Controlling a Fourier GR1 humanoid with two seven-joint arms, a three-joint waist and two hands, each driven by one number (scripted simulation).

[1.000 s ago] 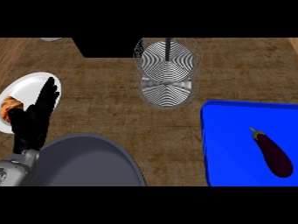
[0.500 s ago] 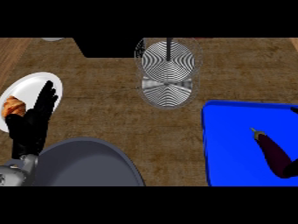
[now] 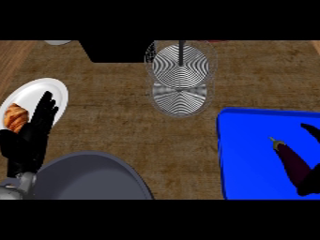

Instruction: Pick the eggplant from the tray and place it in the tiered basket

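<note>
Since the earlier frames the right robot hand (image 3: 319, 159) has come in from the lower right over the blue tray (image 3: 249, 154) and now sits spread around the eggplant (image 3: 293, 161), one finger beyond it and the rest at its near end, not closed on it; the left robot hand (image 3: 31, 136) rests open by the plate (image 3: 48, 91) as before. The eggplant lies lengthwise on the tray, well apart from the tiered basket (image 3: 181, 82) across the table (image 3: 114, 126). It is likely light, smooth-skinned and slippery, so wrapping its thick middle seems safer than the tapering stem end.
</note>
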